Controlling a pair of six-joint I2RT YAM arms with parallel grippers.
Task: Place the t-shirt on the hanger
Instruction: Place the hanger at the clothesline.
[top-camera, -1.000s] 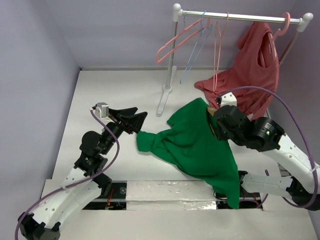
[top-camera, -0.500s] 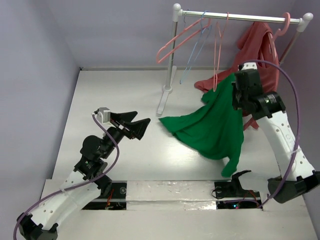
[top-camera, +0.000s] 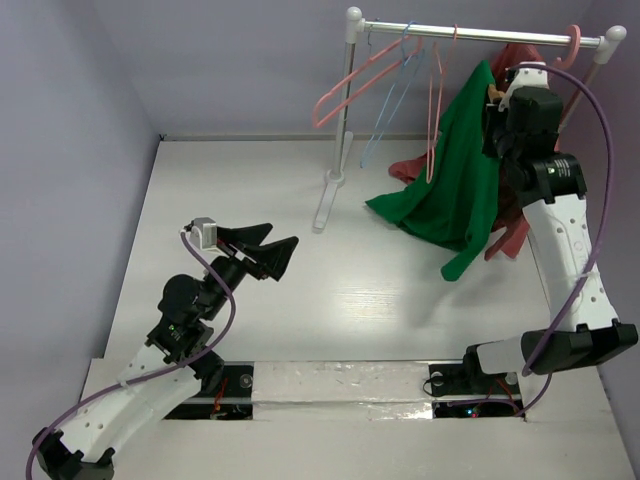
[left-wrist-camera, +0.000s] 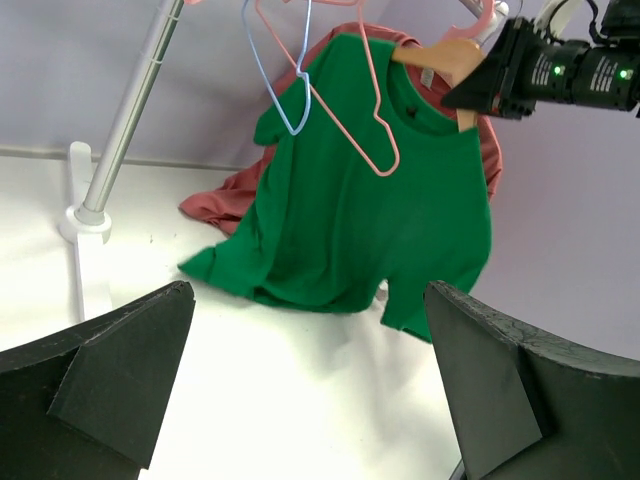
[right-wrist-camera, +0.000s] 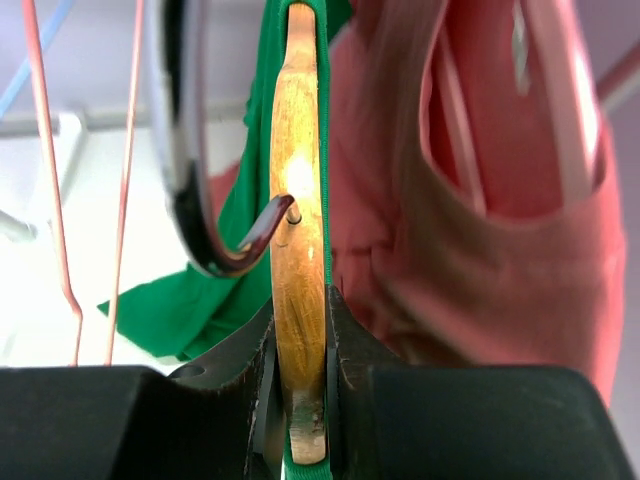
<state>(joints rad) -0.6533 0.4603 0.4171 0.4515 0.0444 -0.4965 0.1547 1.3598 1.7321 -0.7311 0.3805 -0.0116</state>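
The bright green t-shirt (top-camera: 455, 170) hangs on the tan wooden hanger (top-camera: 493, 95), high up beside the rail. Its hem (top-camera: 400, 208) trails on the table. My right gripper (top-camera: 497, 102) is shut on the hanger's wooden body (right-wrist-camera: 298, 250), just below the metal hook (right-wrist-camera: 255, 235), with green cloth (right-wrist-camera: 200, 300) draped behind. My left gripper (top-camera: 272, 243) stands open and holds nothing, high over the table, well left of the shirt. In the left wrist view the whole t-shirt (left-wrist-camera: 370, 200) shows ahead between my open fingers (left-wrist-camera: 120, 370).
A white clothes rail (top-camera: 480, 35) on a post with a foot (top-camera: 330, 200) stands at the back. Thin pink hangers (top-camera: 350, 85) and a light-blue hanger (top-camera: 395, 100) hang from it. A salmon-red garment (top-camera: 515, 235) hangs right behind the t-shirt.
My right arm has lifted the hanger and t-shirt off the table, up and back to the rail. The left gripper has opened wide and now stands apart from the shirt.
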